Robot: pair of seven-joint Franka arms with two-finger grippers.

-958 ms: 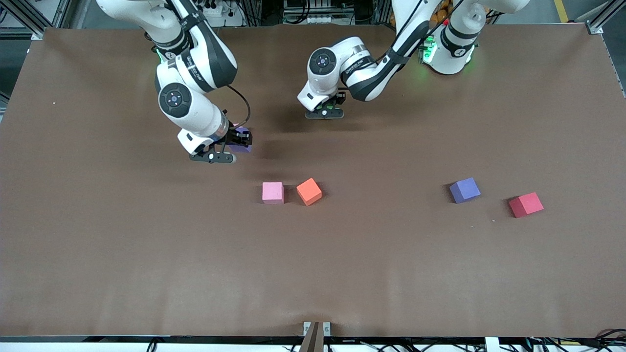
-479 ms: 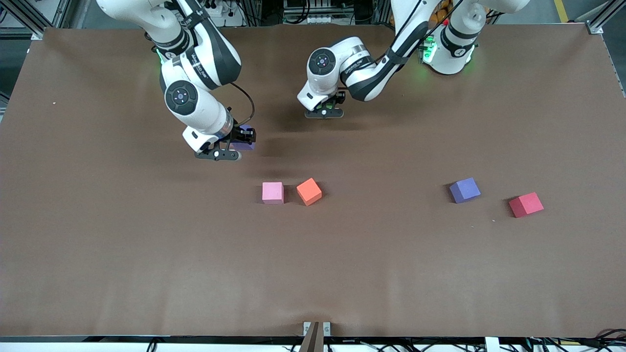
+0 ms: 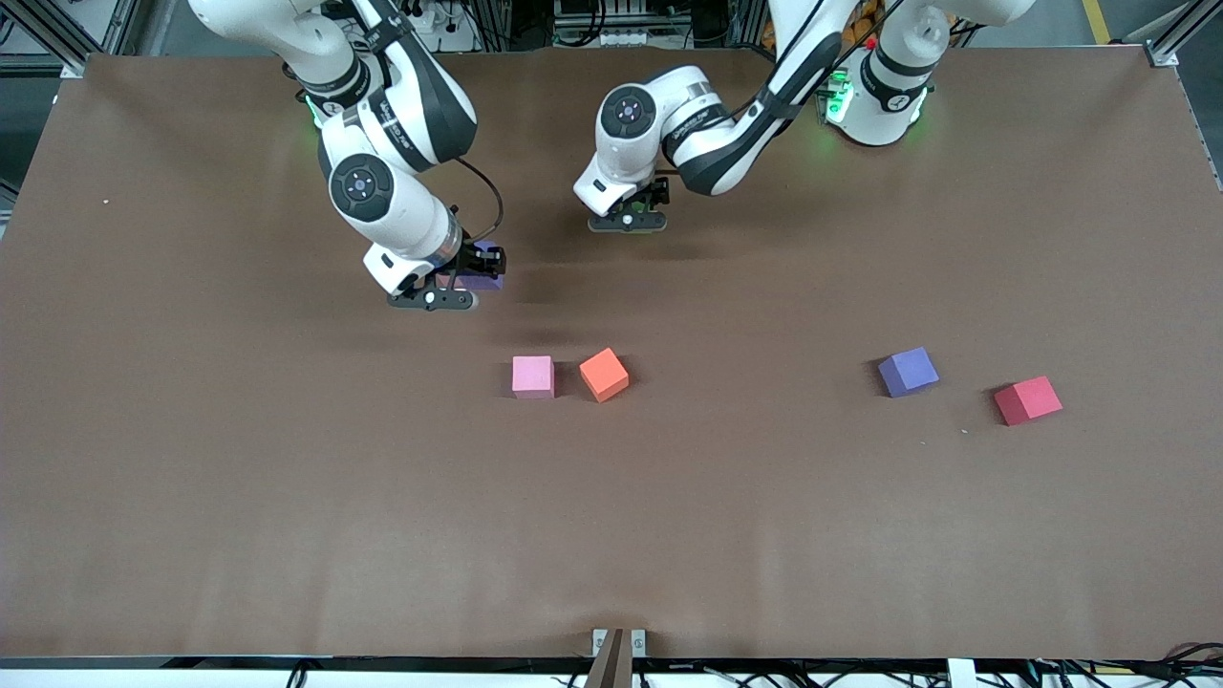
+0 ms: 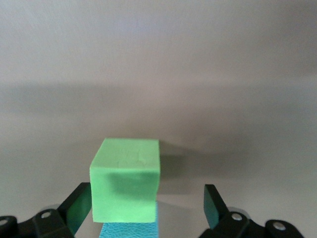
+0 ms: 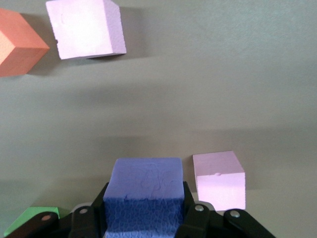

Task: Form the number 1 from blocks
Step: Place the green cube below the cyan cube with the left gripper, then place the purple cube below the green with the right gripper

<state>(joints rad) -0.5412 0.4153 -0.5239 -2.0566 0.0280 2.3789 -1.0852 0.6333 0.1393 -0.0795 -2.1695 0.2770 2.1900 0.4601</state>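
**Figure: the table [image 3: 191, 535] midway through the forming of a number 1, read from the right arm's end to the left arm's end.**

The right gripper [image 5: 143, 201] is shown over the half of the table next to the robots' edge. Its fingers are clenched on a held purple block [image 5: 146, 186]. A pale pink block [image 5: 219, 179] is seen on the table just beside that held block.

The left gripper [image 4: 146, 201] is placed low near the middle of the robots' edge, with its fingers released and spread around a green block [image 4: 126, 181]. A light blue block [image 4: 129, 230] is glimpsed against the green one. Whether it lies under or beside it cannot be told.

At the table's middle, a pink block [image 3: 533, 376] and an orange block [image 3: 604, 374] are set just beside each other without touching.

Toward the left arm's end, a loose purple block [image 3: 908, 371] and a red block [image 3: 1028, 399] are left apart. The red one is closer to the end edge and nearer to the front camera.

No finished 1 is to be made out. The work is judged to be begun only: the green and light blue blocks are apparently placed, 1 block is in hand, and at least 4 blocks are not yet lined up.
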